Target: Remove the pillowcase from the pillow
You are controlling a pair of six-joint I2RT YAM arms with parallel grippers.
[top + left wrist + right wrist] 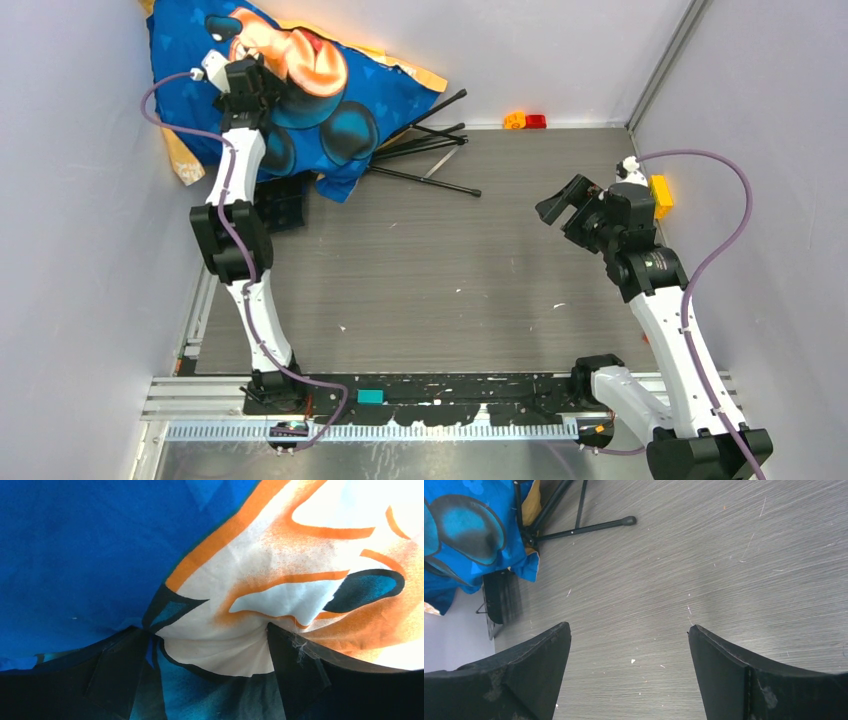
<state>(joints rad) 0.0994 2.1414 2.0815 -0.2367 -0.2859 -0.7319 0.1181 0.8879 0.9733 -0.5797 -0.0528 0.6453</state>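
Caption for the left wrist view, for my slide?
Left tool, jaws wide, pressed against the blue cartoon-print pillowcase.

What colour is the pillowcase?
Pillowcase: bright blue with orange-black-white cartoon mouse print. Best in top external view.

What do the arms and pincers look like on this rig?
Left arm and right arm: white links, black joints, a purple cable looped along each. Left pincer and right pincer: two black wedge-shaped fingers each, scuffed.
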